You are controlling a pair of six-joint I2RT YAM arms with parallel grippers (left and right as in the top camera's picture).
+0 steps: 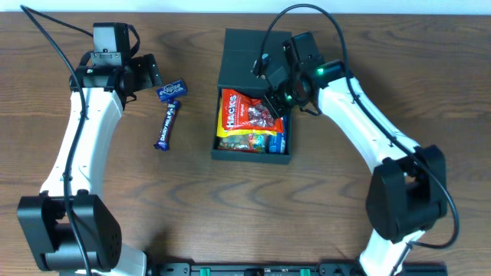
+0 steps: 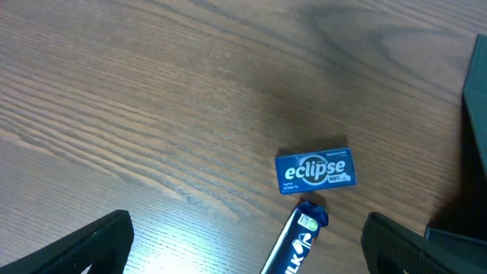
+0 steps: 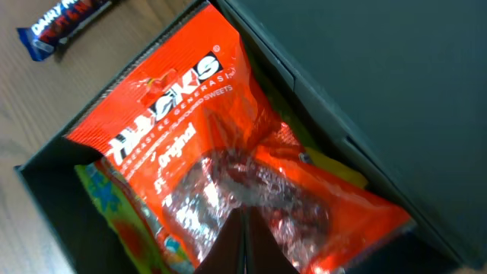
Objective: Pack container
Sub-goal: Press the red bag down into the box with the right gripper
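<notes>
The dark teal container (image 1: 252,156) stands open at the table's middle, its flap lid (image 1: 245,57) laid back at the far side. An orange Hacks sweets bag (image 1: 239,111) lies inside on a yellow-green packet (image 1: 242,142). My right gripper (image 1: 275,103) is over the box; in the right wrist view its jaws (image 3: 243,228) are shut and empty, over the crinkled middle of the orange bag (image 3: 175,114). My left gripper (image 1: 149,77) is open and empty (image 2: 247,255), above the table just beyond a blue Eclipse mints box (image 2: 315,171) and a blue chocolate bar (image 2: 297,243).
The mints box (image 1: 172,90) and chocolate bar (image 1: 166,125) lie on the wood table left of the container. The container's edge (image 2: 478,99) shows at the right of the left wrist view. The lid's inner face (image 3: 365,91) fills the right wrist view's upper right.
</notes>
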